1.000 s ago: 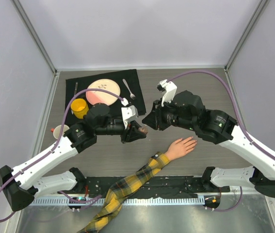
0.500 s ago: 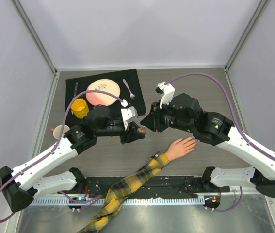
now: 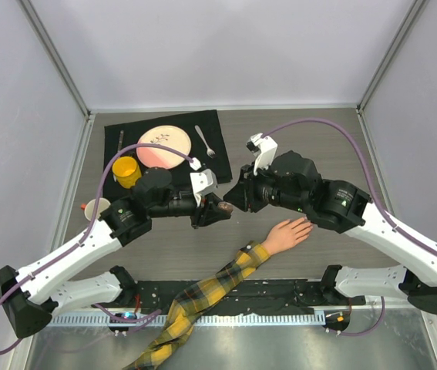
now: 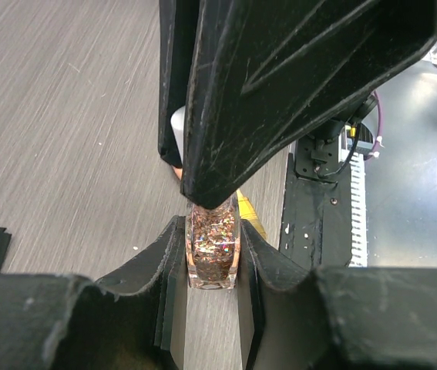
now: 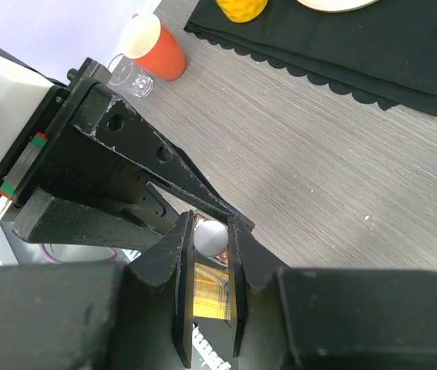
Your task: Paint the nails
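My left gripper (image 3: 218, 210) is shut on a small clear bottle of coppery glitter polish (image 4: 212, 245), held well above the table. My right gripper (image 3: 232, 200) meets it from the right and is shut on the bottle's white round cap (image 5: 210, 237). In the left wrist view the right gripper's black fingers (image 4: 280, 85) cover the top of the bottle. The pale mannequin hand (image 3: 286, 234) lies palm down to the right of both grippers, its nails (image 3: 307, 224) too small to make out. Its arm wears a yellow plaid sleeve (image 3: 203, 297).
A black placemat (image 3: 126, 139) at the back left holds a pale plate (image 3: 164, 146), a fork (image 3: 204, 141) and a yellow cup (image 3: 126, 171). An orange cup (image 5: 153, 45) and a small clear glass (image 5: 132, 75) stand at the left edge. A black rail (image 3: 280, 297) runs along the near edge.
My right gripper has barely moved, still shut on the bottle's cap. My left gripper has shifted slightly with the bottle. The hand has not moved.
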